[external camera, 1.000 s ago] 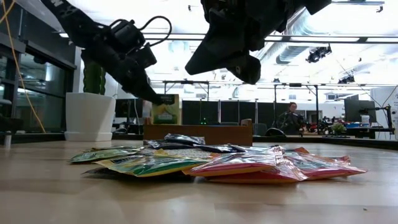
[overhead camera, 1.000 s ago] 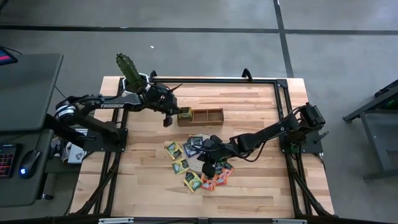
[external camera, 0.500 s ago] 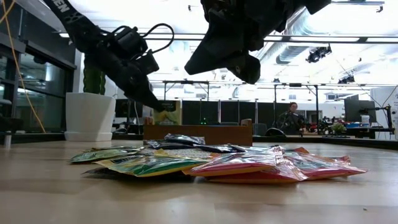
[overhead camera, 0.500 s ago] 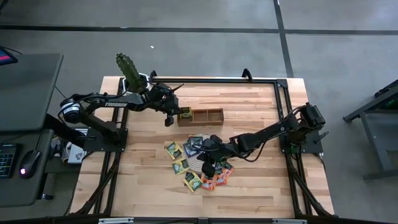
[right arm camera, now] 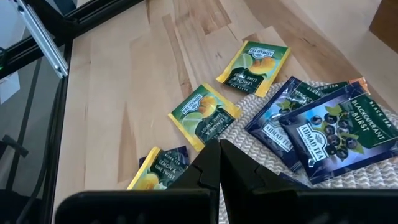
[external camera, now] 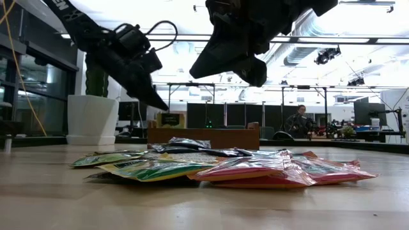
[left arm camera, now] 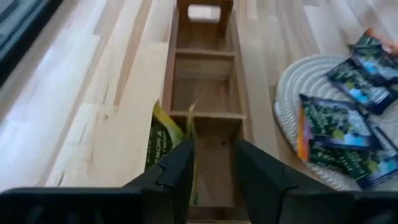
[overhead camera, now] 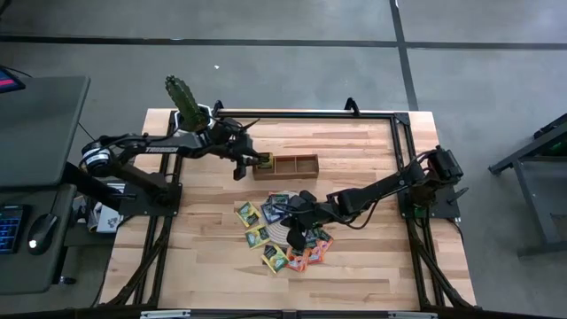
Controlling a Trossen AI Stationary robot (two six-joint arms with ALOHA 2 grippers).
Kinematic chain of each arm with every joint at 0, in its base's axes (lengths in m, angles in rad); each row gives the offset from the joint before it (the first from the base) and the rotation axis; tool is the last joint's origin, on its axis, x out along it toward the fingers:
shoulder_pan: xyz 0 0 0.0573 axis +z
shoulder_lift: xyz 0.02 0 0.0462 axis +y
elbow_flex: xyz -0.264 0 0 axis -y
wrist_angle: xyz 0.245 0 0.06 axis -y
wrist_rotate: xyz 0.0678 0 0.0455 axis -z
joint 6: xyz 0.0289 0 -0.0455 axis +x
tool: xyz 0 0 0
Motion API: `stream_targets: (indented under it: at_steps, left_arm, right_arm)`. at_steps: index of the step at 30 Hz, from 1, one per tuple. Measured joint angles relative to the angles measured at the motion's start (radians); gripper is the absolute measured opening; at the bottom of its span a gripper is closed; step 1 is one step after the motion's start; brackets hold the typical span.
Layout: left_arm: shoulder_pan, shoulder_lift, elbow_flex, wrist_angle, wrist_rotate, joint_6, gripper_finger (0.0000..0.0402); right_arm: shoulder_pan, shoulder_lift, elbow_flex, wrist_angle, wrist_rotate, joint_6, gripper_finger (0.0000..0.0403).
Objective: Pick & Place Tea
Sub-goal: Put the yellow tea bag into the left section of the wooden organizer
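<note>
Release step, by the look of it. Left gripper (left arm camera: 211,165) sits over the wooden tray (overhead camera: 285,166), fingers parted, with a yellow-green sachet (left arm camera: 163,137) standing on edge in the end compartment beside them. Next call: lift clear without dragging it out.

Right gripper (right arm camera: 219,163) hangs pinched together, holding nothing, above the loose sachets (overhead camera: 283,232) on the round mat (left arm camera: 286,106). Overlap hides the sachet count.

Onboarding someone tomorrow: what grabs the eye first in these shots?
The heap of tea sachets, yellow-green, dark and orange-red, spilling off the round woven mat mid-table, with the right gripper shut just above it. Behind it, the left gripper stands open over the wooden tray, a yellow-green sachet in the end compartment.
</note>
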Motion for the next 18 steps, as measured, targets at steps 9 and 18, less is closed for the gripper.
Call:
stream_targets:
  at_steps: [9,18]
  left_arm:
    - [-0.003,-0.199,-0.001,-0.191,-0.041,0.01,0.0026]
    - [-0.14,-0.301,0.0,-0.419,-0.061,0.03,0.0002]
  right_arm:
    - [0.0,0.0,0.0,-0.001,0.033,-0.006,0.0]
    - [-0.016,0.0,0.0,0.058,0.022,-0.024,0.0]
